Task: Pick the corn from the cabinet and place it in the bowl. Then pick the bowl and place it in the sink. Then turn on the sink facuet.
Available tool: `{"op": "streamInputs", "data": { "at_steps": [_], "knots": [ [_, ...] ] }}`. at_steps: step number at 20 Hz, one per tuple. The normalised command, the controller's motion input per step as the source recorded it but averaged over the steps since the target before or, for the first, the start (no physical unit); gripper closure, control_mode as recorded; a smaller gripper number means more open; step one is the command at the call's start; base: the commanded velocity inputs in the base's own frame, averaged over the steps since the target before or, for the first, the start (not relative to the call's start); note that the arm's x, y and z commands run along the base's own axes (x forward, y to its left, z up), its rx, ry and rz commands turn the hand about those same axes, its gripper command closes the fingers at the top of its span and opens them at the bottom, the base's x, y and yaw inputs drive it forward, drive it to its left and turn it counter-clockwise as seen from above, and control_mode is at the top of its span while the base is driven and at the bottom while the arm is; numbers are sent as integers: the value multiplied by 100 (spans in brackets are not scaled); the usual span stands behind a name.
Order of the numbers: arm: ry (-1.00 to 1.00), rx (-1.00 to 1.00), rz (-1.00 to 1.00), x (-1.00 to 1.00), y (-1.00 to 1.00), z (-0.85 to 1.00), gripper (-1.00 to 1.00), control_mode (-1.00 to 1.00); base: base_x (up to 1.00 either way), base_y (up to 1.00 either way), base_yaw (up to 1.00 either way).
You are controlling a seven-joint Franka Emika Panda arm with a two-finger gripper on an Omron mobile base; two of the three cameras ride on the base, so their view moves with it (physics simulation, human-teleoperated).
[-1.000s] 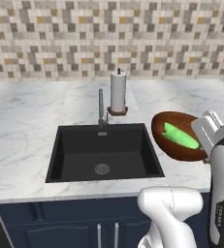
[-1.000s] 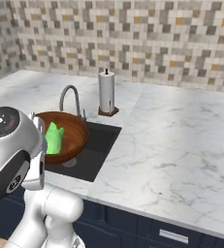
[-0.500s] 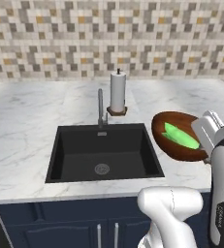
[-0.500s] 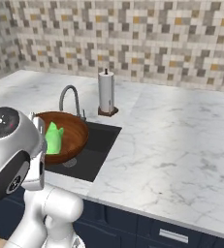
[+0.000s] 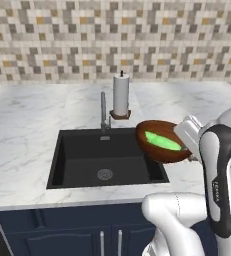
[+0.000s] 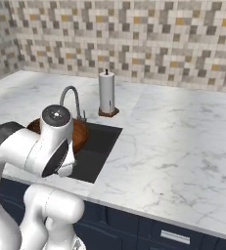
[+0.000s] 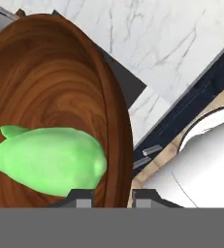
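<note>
Corn (image 5: pixel 163 141) sits in bowl (image 5: pixel 162 141); gripper (image 7: pixel 112 197) pinches bowl rim, held over sink's (image 5: pixel 87 160) right edge. Lowering it in and faucet (image 5: pixel 104 111) remain.

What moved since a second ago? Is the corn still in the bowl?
The gripper has carried the bowl sideways from the counter toward the sink; the bowl now hangs over the sink's right edge. The arm swung along with it. The corn still lies in the bowl, and the gripper still pinches the bowl's rim. The faucet and paper towel roll stayed put.
</note>
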Motion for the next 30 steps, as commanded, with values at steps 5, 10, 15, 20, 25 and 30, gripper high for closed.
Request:
{"op": "streamInputs", "data": {
  "at_steps": [5,10,15,20,25,30],
  "knots": [
    [-2,-11,35,100,26,-73,100,-100,0,0,0],
    [-3,-14,25,78,35,-65,100,-100,0,0,0],
    [-5,-3,20,67,19,-32,100,-100,0,0,0],
    [-1,0,20,67,26,-45,100,-100,0,0,0],
    [0,-1,16,65,35,-51,100,-100,0,0,0],
    [0,-3,12,54,22,-41,100,-100,0,0,0]
  ]
}}
